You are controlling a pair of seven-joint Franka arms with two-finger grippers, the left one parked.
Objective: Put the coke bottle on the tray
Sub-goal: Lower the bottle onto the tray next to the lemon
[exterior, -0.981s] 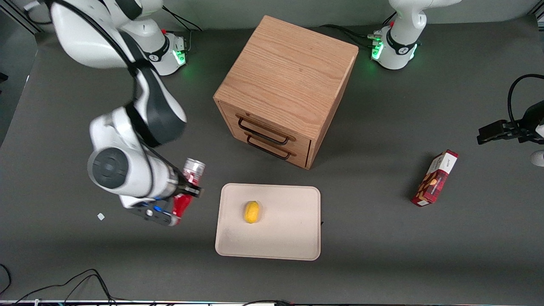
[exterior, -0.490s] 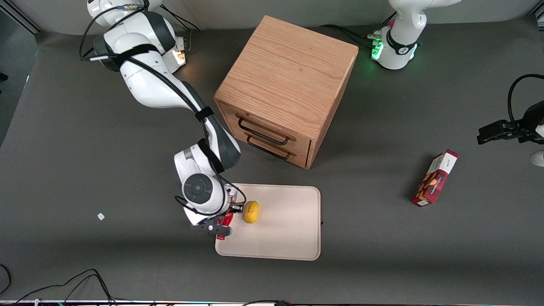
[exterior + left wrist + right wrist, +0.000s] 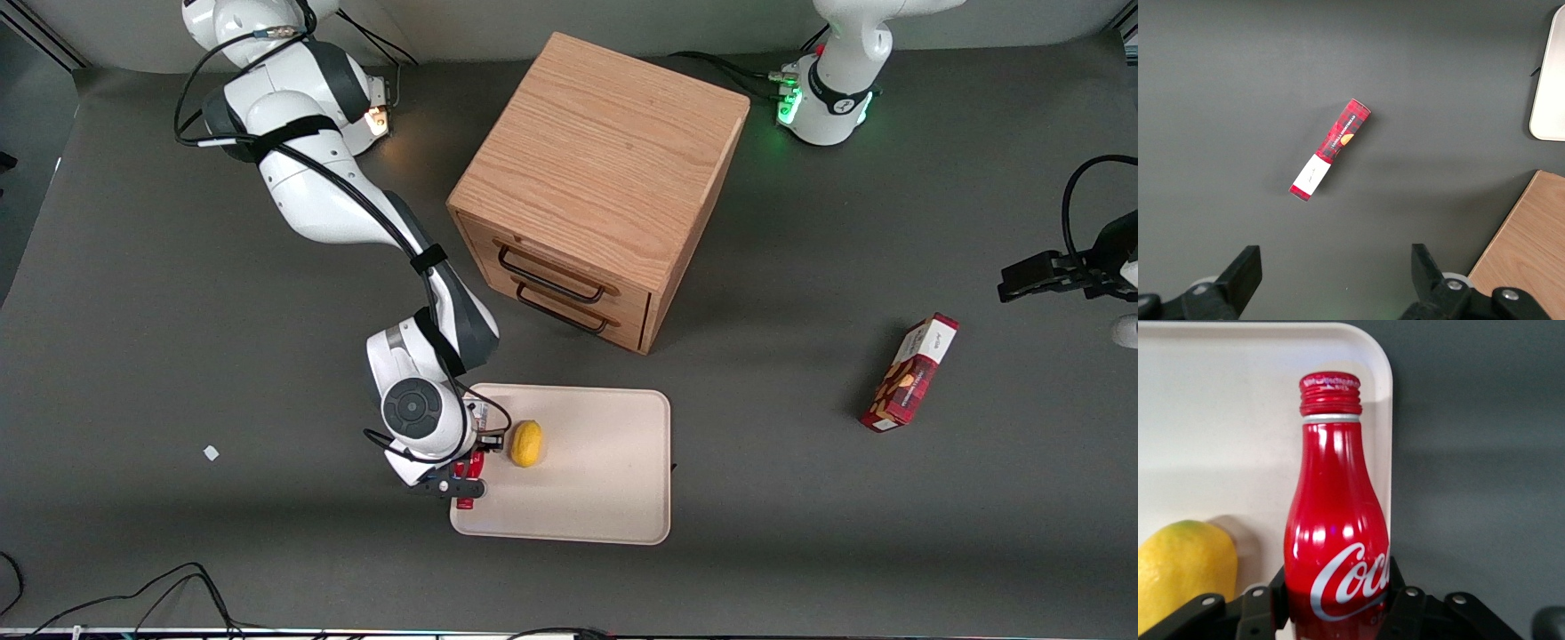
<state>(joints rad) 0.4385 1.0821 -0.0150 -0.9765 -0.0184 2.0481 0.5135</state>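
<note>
Coke bottle point(image 3: 1335, 527): red, white script on the body, ribbed red cap; held over the tray's edge nearest the working arm's end of the table; mostly hidden under the wrist in the front view, only a red sliver point(image 3: 468, 471) showing.
End effector point(image 3: 1338, 603): closed on the coke bottle, black fingers point(image 3: 1401, 587) pressed against both sides of the lower body; placed in the front view point(image 3: 462, 484) above the tray corner nearest the camera on the working arm's side.
Tray point(image 3: 605, 480): beige, rounded corners, low rim; lay flat on the table in front of the drawer cabinet, nearer the camera than it; its rim point(image 3: 1386, 420) ran right beside the bottle.
Lemon point(image 3: 526, 443): yellow, rested on the tray just beside the bottle; seen close in the wrist view point(image 3: 1185, 570).
Drawer cabinet point(image 3: 600, 178): wooden, two dark handles, both drawers shut.
Snack box point(image 3: 909, 373): red, lay on the table toward the parked arm's end, well apart from the tray; seen also from the left wrist point(image 3: 1330, 149).
Table point(image 3: 178, 356): dark grey.
</note>
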